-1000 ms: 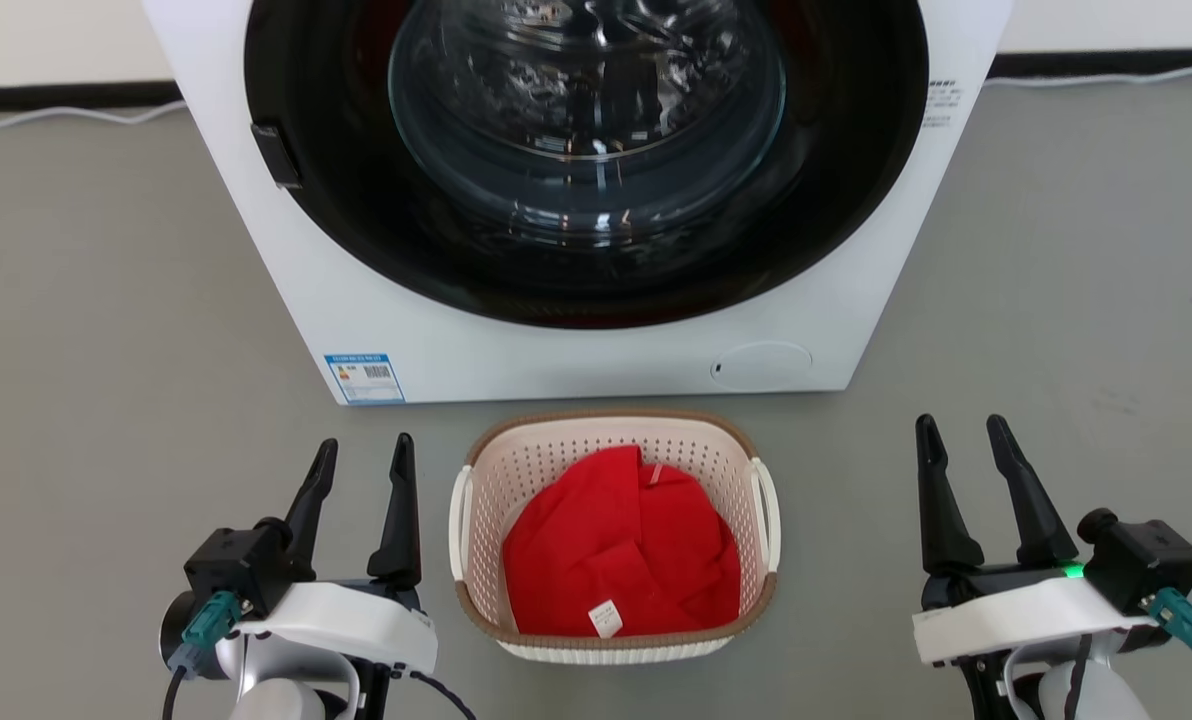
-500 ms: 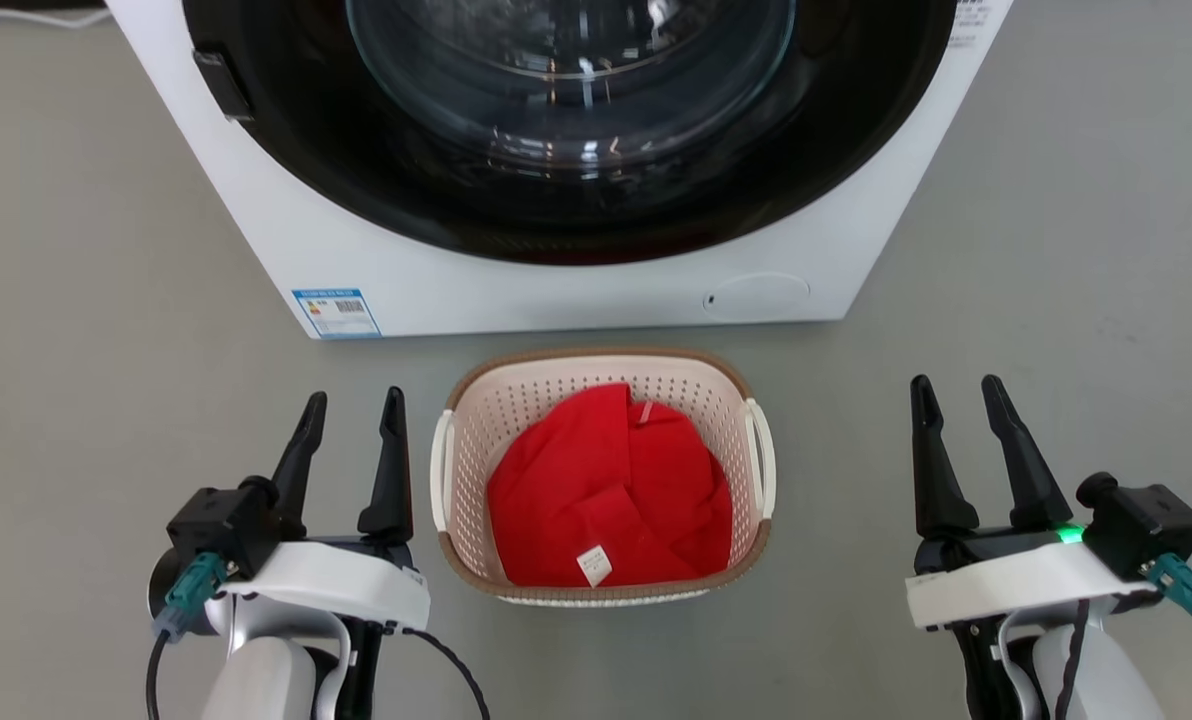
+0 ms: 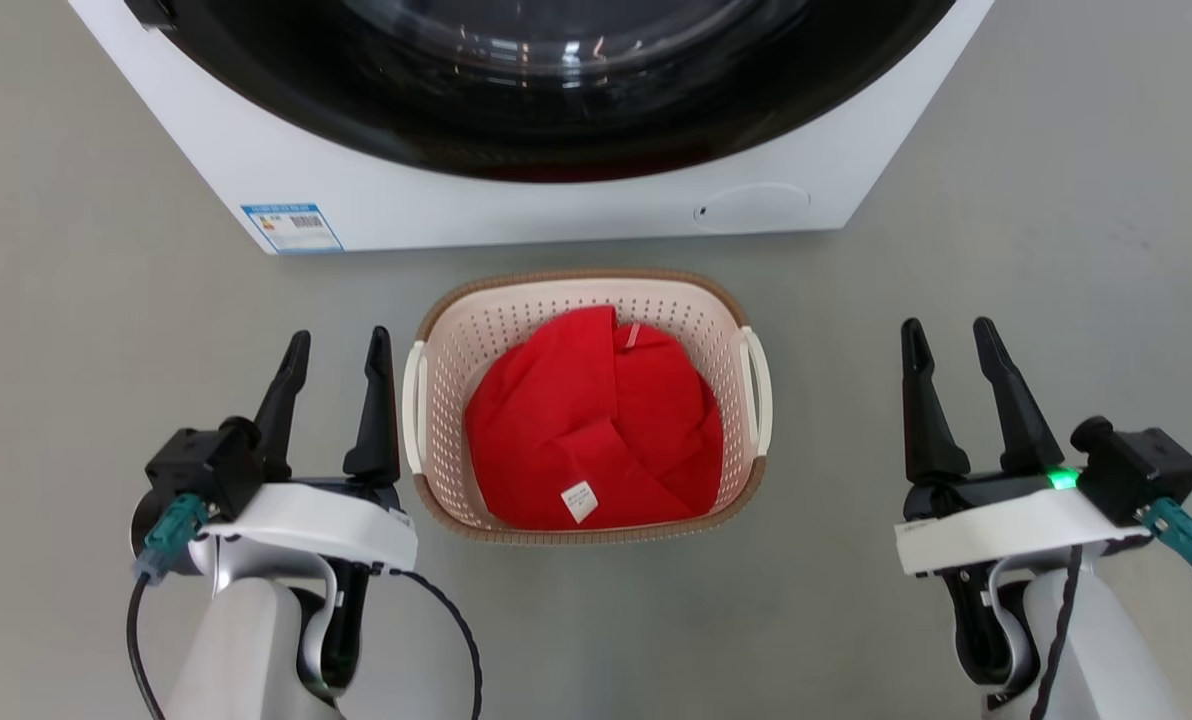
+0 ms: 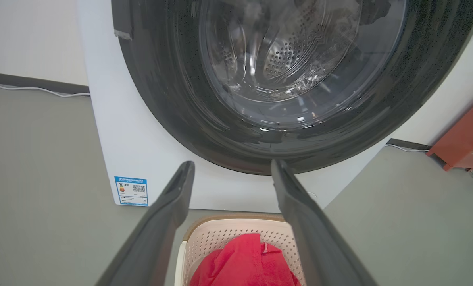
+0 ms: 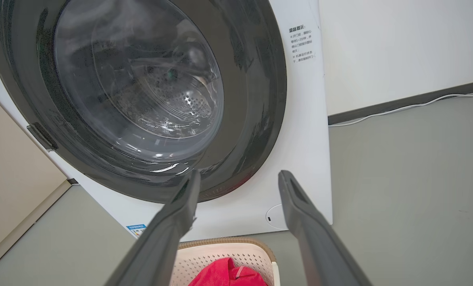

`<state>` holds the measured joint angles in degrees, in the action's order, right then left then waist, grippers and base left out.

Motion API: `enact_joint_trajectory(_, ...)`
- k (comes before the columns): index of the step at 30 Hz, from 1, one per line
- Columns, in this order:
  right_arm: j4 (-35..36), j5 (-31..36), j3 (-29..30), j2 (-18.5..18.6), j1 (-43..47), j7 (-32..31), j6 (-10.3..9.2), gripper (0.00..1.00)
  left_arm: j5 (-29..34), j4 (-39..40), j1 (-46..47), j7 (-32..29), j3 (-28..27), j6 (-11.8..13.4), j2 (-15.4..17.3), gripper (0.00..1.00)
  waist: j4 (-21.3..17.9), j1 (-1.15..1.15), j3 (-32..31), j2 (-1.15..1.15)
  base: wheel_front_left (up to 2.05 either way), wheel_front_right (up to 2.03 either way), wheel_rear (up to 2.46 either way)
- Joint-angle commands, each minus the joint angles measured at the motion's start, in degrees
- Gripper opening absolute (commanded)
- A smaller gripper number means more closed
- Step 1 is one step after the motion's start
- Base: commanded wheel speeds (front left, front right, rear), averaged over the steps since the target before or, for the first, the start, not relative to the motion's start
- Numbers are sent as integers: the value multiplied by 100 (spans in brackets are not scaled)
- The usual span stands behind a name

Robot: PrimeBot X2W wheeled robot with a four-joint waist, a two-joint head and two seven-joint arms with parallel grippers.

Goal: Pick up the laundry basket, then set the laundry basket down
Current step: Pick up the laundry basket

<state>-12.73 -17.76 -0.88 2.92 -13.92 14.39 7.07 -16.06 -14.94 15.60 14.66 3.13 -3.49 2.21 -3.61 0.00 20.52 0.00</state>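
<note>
**Laundry basket.** The laundry basket (image 3: 516, 325) stands on the floor (image 3: 1056, 200), centred between the two arms in the head view. It holds a crumpled red cloth (image 3: 596, 420) that fills most of the bottom.

**Handling.** Judged light: thin perforated plastic with a soft load. The walls are likely to flex if squeezed, and the smooth plastic may slip. The woven-look rim appears to be the stiffer part. The white left handle (image 3: 414, 405) at 9 o'clock and the right handle (image 3: 759, 390) at 3 o'clock are the proper grip points. Taking both together should keep the basket level, whereas a lift by one handle would probably tip it.

**Hands.** The left hand (image 3: 340, 340) is spread fully and holds nothing. It sits at 9 o'clock, with its inner finger just beside the left handle. The right hand (image 3: 948, 328) is likewise wide open and empty, at 3 o'clock and well apart from the basket.

**Clearance.** The washing machine (image 3: 516, 215) stands near at 12 o'clock, which limits forward travel. Bare floor lies at 3, 6 and 9 o'clock for setting down.
</note>
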Motion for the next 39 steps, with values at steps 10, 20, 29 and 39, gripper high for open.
enact_joint_trajectory(10,-427,-90,-296,-4,-652,61,42,100,217,-648,835,34,-284,-187,66,100,25,0,690,0,0,0,0)
enact_joint_trajectory(20,-1425,-106,-472,-4,-1427,61,42,100,440,-1656,1618,34,-479,-275,77,100,46,0,1275,0,0,0,0)
enact_joint_trajectory(29,-2461,-165,-676,-4,-2105,61,42,100,517,-2591,2178,34,-562,-340,114,100,88,0,1621,0,0,0,0)
enact_joint_trajectory(39,-3425,-261,-762,-4,-2751,61,42,100,527,-3370,2742,34,-515,-382,127,100,108,0,2028,0,0,0,0)
